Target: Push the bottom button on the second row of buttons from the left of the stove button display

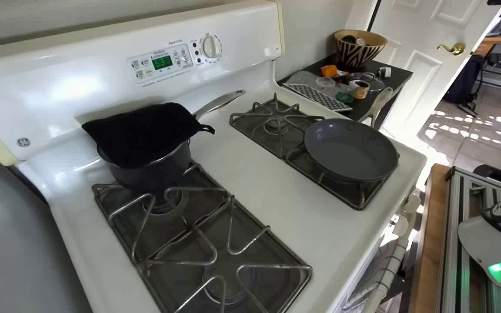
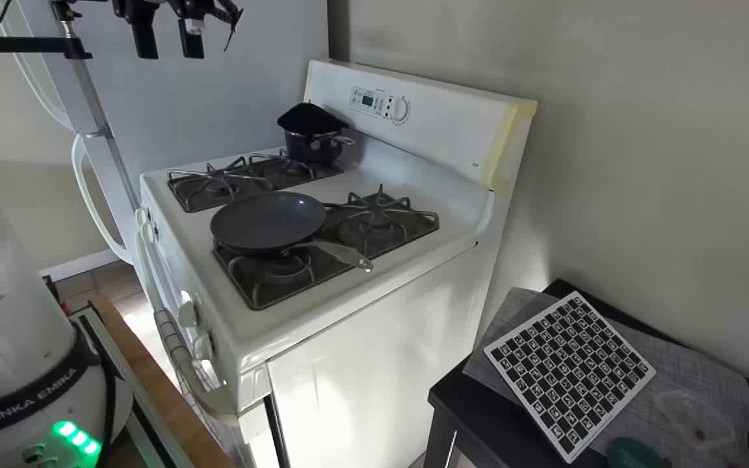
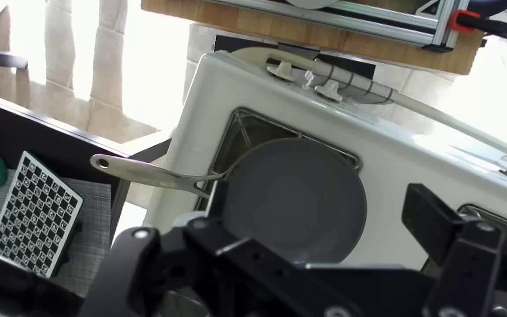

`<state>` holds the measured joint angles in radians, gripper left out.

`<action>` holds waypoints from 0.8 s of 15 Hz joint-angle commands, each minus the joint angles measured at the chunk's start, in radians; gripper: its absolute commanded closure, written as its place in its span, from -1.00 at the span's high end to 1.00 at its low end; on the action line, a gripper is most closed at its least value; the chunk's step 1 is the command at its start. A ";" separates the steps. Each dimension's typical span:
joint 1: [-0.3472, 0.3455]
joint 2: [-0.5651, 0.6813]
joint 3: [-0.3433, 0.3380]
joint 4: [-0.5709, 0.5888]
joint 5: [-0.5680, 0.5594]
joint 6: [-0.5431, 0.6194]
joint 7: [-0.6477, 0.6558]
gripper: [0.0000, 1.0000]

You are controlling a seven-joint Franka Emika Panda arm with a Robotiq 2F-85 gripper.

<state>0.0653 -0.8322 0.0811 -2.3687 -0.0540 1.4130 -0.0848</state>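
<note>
Nearest in an exterior view is the robot's base [image 2: 17, 286], standing in front of the stove [image 2: 374, 338]. Next along, the claw [image 2: 168, 52] hangs high above the stove and well apart from it, spread wide and holding nothing. Then come the pan [image 2: 270, 224], towards the stove's front, and the pot [image 2: 304, 146], at the stove's rear. Further along is the display [image 2: 373, 103] with its buttons [image 1: 145, 63], set upright at the stove's back, and last the table [image 2: 472, 406] beside the stove, a checkered board [image 2: 569, 377] on it. From this I judge the push not yet made: the claw is well apart from the display, and nothing shows a button pressed. Left to do, it seems, are bringing the claw to the stove's back, probably narrowing it, and pushing the bottom button of the second row. An exterior view gives the green clock [image 1: 162, 62] and buttons most clearly, though their marks are too small to read surely, and lacks the claw. The wrist view has the stove's front knobs [image 3: 329, 89], and the pan showing through the claw's wide gap, but no display at all.
</note>
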 commanded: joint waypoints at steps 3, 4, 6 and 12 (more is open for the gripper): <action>0.014 0.002 -0.008 0.003 -0.005 -0.003 0.008 1.00; 0.014 0.002 -0.008 0.003 -0.005 -0.003 0.008 1.00; 0.014 0.002 -0.008 0.003 -0.005 -0.003 0.008 1.00; 0.002 0.085 0.011 -0.030 -0.078 0.293 0.047 1.00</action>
<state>0.0647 -0.8033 0.0816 -2.3814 -0.0986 1.5479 -0.0722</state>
